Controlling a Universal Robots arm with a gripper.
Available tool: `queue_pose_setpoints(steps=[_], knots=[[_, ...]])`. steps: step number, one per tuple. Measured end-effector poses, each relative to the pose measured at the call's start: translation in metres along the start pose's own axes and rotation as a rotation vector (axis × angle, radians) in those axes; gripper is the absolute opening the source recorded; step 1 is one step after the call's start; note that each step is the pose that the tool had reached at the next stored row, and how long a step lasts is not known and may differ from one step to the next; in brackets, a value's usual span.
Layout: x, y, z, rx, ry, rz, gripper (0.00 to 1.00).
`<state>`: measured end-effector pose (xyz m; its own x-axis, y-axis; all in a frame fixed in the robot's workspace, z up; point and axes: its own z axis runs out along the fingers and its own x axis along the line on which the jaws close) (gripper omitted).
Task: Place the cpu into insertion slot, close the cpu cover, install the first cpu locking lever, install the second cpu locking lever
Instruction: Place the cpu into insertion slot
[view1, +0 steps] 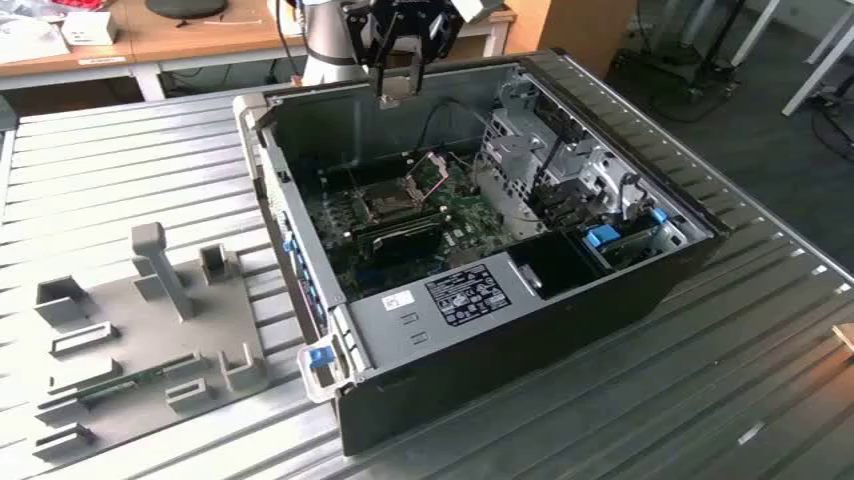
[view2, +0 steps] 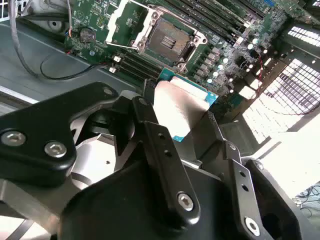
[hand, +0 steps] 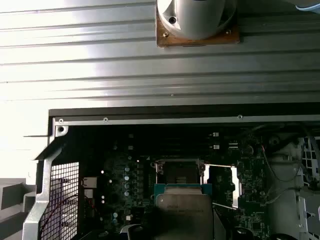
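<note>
**Tool.** The tool (view1: 396, 88) hangs above the rear edge of the open case (view1: 561, 350), which lies on its side on the ribbed metal tabletop (view1: 120, 180). Its jaws are clamped on the cpu (view1: 394, 99). In the second wrist view, the two black fingers (view2: 161, 145) press on opposite edges of the cpu (view2: 182, 102), with the pale face showing between them and a teal-green rim along the outer edges.

**Cpu.** The cpu is held in the air, well apart from the board (view1: 461, 215). In the first wrist view, the cpu (hand: 183, 212) appears just beside the slot (hand: 180, 172) and does not touch it.

**Slot.** The slot (view1: 387, 205) is on the green board inside the case. In the second wrist view, the slot (view2: 167, 37) is uncovered: a dark square well inside a silvery rim, with nothing seated in it. Long black memory slots (view2: 210, 22) run beside it.

**Cover.** The cover (view1: 427, 172) is swung up off the slot and stands tilted on its hinge, on the side toward the exterior view's right. In the second wrist view, the cover (view2: 126, 21) shows as a silvery frame with a large square window, and the board is visible through it.

**Surroundings.** A grey fixture tray (view1: 147, 330) lies on the tabletop toward the exterior view's left, close beside the case.
</note>
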<state>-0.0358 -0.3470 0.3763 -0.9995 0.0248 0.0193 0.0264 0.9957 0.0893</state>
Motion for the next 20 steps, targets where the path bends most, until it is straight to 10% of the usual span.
queue_pose_setpoints(steps=[20], knots=[[-0.0001, -0.0005, 0.0054, 0.0002, 0.0001, 0.000, 0.54]])
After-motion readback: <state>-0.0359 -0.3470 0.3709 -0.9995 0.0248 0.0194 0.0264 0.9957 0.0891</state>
